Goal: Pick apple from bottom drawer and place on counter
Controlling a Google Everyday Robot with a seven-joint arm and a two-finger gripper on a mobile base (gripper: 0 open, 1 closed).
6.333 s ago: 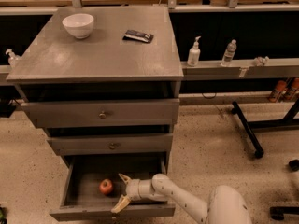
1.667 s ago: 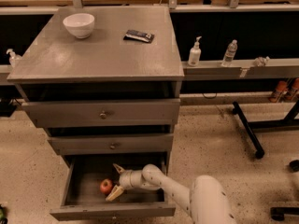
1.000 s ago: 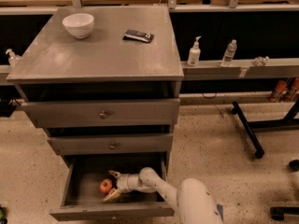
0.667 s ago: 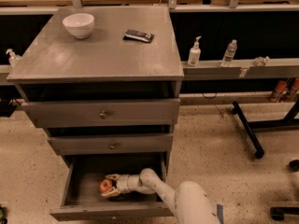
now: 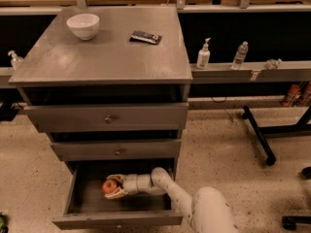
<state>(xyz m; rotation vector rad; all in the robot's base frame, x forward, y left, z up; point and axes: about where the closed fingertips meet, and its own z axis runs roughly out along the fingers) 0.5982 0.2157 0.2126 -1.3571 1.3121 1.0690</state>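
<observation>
The bottom drawer (image 5: 116, 220) of the grey cabinet stands pulled open. The small red apple (image 5: 109, 186) lies inside it, left of centre. My gripper (image 5: 113, 187) reaches into the drawer from the right, with one finger above the apple and one below it, closed around it. The white arm (image 5: 165, 183) runs from the lower right into the drawer. The counter (image 5: 104, 57) is the flat grey top of the cabinet, above the two shut drawers with brass knobs.
A white bowl (image 5: 83, 25) and a dark flat packet (image 5: 146, 37) lie on the counter. A narrow grey shelf (image 5: 252, 72) to the right holds bottles (image 5: 203, 55). A black stand leg (image 5: 257, 135) lies on the speckled floor at right.
My gripper moved left inside the bottom drawer from beside the apple until its fingers closed around it. The apple has stayed in about the same place.
</observation>
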